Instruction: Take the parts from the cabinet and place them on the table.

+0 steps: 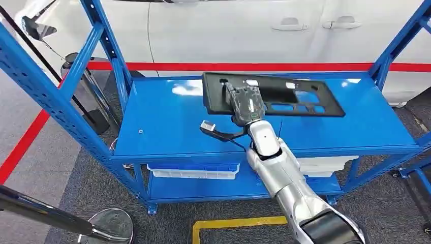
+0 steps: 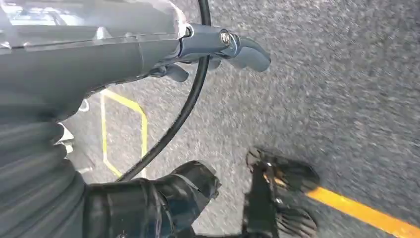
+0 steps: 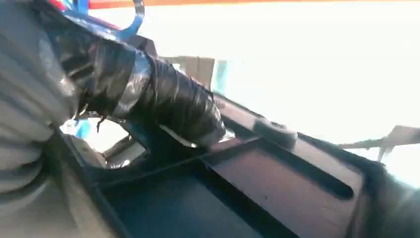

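Note:
A long black plastic panel with several cut-outs is held up above the top blue shelf of the cabinet, towards the back. My right hand reaches over the shelf's front edge and sits on the panel's left part. In the right wrist view my tape-wrapped thumb lies over a ridge of the panel and grips it; the fingers are hidden beneath. My left hand hangs over the grey floor with its fingers apart and nothing in it.
Blue uprights frame the shelf on both sides. White bins sit on the lower shelf. A white car stands right behind the cabinet. A chrome-footed post and a yellow floor line are near my feet.

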`<action>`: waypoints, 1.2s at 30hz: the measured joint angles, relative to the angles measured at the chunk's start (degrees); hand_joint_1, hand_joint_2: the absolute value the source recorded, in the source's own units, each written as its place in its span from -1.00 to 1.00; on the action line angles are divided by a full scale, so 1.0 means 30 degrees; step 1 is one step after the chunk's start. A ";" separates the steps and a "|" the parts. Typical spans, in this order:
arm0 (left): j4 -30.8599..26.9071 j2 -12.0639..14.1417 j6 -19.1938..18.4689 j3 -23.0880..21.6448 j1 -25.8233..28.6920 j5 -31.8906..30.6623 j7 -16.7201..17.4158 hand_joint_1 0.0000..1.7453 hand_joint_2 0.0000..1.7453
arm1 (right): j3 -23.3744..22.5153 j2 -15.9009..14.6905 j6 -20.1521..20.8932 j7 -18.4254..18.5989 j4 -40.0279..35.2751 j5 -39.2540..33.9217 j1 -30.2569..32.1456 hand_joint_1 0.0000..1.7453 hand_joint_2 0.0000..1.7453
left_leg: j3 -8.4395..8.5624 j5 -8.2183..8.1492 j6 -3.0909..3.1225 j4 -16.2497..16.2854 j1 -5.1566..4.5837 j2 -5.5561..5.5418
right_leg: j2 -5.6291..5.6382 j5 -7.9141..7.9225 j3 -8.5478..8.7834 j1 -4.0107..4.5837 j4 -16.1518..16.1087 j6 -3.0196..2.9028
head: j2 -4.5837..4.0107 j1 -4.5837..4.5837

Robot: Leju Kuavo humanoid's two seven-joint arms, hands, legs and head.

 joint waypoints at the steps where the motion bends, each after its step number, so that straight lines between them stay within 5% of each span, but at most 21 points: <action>1: 0.0000 0.0007 0.0000 -0.0014 0.0008 0.0000 0.0008 -1.00 1.00 | 0.0000 -0.0044 -0.0015 0.0000 -0.0584 0.0045 0.0007 1.00 1.00 | -0.0001 0.0000 0.0000 0.0000 0.0001 -0.0013 | -0.0008 -0.0002 0.0003 0.0002 0.0000 -0.0001 | 0.0000 0.0001; 8: 0.0000 0.0044 -0.0029 -0.0131 0.0029 -0.0029 0.0059 -1.00 1.00 | 0.0000 -0.0299 -0.0256 -0.0044 -0.2957 0.0140 0.0433 1.00 1.00 | -0.0026 -0.0003 0.0000 -0.0003 0.0001 -0.0009 | 0.0004 0.0002 -0.0018 -0.0011 -0.0001 0.0002 | 0.0000 0.0001; 12: 0.0000 0.0117 -0.0385 -0.0400 0.0095 -0.0146 0.0183 -1.00 1.00 | 0.0246 -0.0408 -0.1741 -0.0350 -0.4032 0.0357 0.0465 1.00 1.00 | -0.0039 0.0000 0.0000 -0.0001 0.0000 -0.0015 | -0.0009 0.0004 -0.0026 -0.0012 -0.0001 0.0002 | 0.0000 0.0001; 14: 0.0000 0.0226 -0.0494 -0.0437 0.0102 -0.0124 0.0241 -1.00 1.00 | 0.0562 -0.0481 -0.2019 -0.0152 -0.4530 0.0453 0.0405 1.00 1.00 | 0.0000 0.0149 0.0208 -0.0025 -0.0075 -0.0027 | 0.0019 0.0229 0.0036 -0.0103 -0.0223 0.0177 | 0.0000 -0.0007; 16: 0.0007 0.0233 -0.0634 -0.0444 0.0057 -0.0065 0.0270 -1.00 1.00 | 0.1087 -0.0773 -0.2318 0.0388 -0.4799 0.0475 0.0282 1.00 1.00 | 0.0374 0.0717 0.0409 -0.0944 0.0232 0.0143 | -0.0016 -0.0023 0.0068 -0.0032 -0.0247 0.0313 | 0.0000 0.0008; 20: 0.0007 0.0277 -0.0809 -0.0532 0.0013 -0.0029 0.0270 -1.00 1.00 | 0.4083 -0.1990 -0.3097 0.2945 -0.4704 0.0497 -0.0750 1.00 1.00 | 0.0211 0.0824 0.0486 -0.1070 0.0369 0.0238 | -0.0110 -0.2110 -0.2327 -0.0551 0.4544 0.0927 | 0.0000 0.0001; 22: 0.0007 0.0277 -0.0838 -0.0612 0.0008 -0.0029 0.0270 -1.00 1.00 | 0.5424 -0.2453 -0.3119 0.3199 -0.4560 0.0497 -0.0940 1.00 1.00 | 0.0188 0.0740 0.0358 -0.0922 0.0591 0.0235 | -0.0177 -0.1316 -0.2483 -0.0846 0.4643 0.1252 | 0.0000 0.0008; 24: 0.0007 0.0277 -0.0860 -0.0656 0.0003 -0.0029 0.0277 -1.00 1.00 | 0.6121 -0.2703 -0.3126 0.3133 -0.4427 0.0497 -0.1159 1.00 1.00 | 0.0084 0.0446 -0.0080 -0.0444 0.0958 0.0202 | -0.0373 0.0657 -0.1275 -0.1199 0.1811 0.1681 | 0.0000 0.0008; 25: 0.0007 0.0291 -0.0867 -0.0700 -0.0013 -0.0029 0.0277 -1.00 1.00 | 0.6317 -0.2827 -0.3126 0.3133 -0.4384 0.0497 -0.1252 1.00 1.00 | -0.0028 0.0215 -0.0416 -0.0097 0.1088 0.0184 | -0.0462 0.0703 -0.0821 -0.1284 0.0704 0.1990 | 0.0000 0.0008; 26: 0.0007 0.0467 -0.0859 -0.0751 -0.0017 -0.0029 0.0285 -1.00 1.00 | 0.6529 -0.2907 -0.3133 0.3126 -0.4318 0.0497 -0.1390 1.00 1.00 | -0.0318 0.0130 -0.0642 0.0088 0.0921 0.0122 | -0.0427 0.0433 -0.0793 -0.0997 0.0911 0.1968 | 0.0000 0.0147; 28: 0.0029 0.0393 -0.0903 -0.0823 -0.0072 -0.0029 0.0306 -1.00 1.00 | 0.6922 -0.2907 -0.3199 0.3075 -0.4311 0.0497 -0.1443 1.00 1.00 | -0.0530 0.0138 -0.0817 0.0457 0.0921 0.0101 | -0.0309 0.0262 -0.1104 -0.1076 0.0880 0.1338 | 0.0000 0.0131; 31: 0.0036 0.0415 -0.0911 -0.0874 -0.0053 -0.0029 0.0314 -1.00 1.00 | 0.7147 -0.3038 -0.3199 0.3089 -0.4223 0.0497 -0.1498 1.00 1.00 | -0.0883 0.0067 -0.1051 0.0535 0.1051 0.0131 | -0.0283 0.0375 -0.1469 -0.1005 0.0969 0.0675 | 0.0000 0.0110; 33: 0.0036 0.0415 -0.0918 -0.0896 -0.0070 -0.0029 0.0321 -1.00 1.00 | 0.7315 -0.3075 -0.3206 0.3016 -0.4231 0.0497 -0.1619 1.00 1.00 | -0.1507 -0.1317 -0.0919 0.2166 0.0984 0.0124 | -0.0255 0.0576 -0.1660 -0.0904 0.0946 0.0341 | 0.0000 0.0117; 35: 0.0036 0.0423 -0.0940 -0.0911 -0.0123 -0.0029 0.0321 -1.00 1.00 | 0.7534 -0.3096 -0.3199 0.2841 -0.4223 0.0504 -0.1637 1.00 1.00 | -0.2688 -0.2805 -0.0824 0.5190 0.0805 0.0120 | -0.0252 0.0746 -0.1877 -0.0670 0.0943 0.0081 | 0.0000 0.0110; 36: 0.0036 0.0423 -0.0983 -0.0911 -0.0123 -0.0029 0.0321 -1.00 1.00 | 0.7702 -0.3126 -0.3199 0.2761 -0.4223 0.0497 -0.1633 1.00 1.00 | -0.3060 -0.3123 -0.0720 0.6217 0.0720 0.0118 | -0.0252 0.0829 -0.1982 -0.0527 0.0943 -0.0024 | 0.0000 0.0117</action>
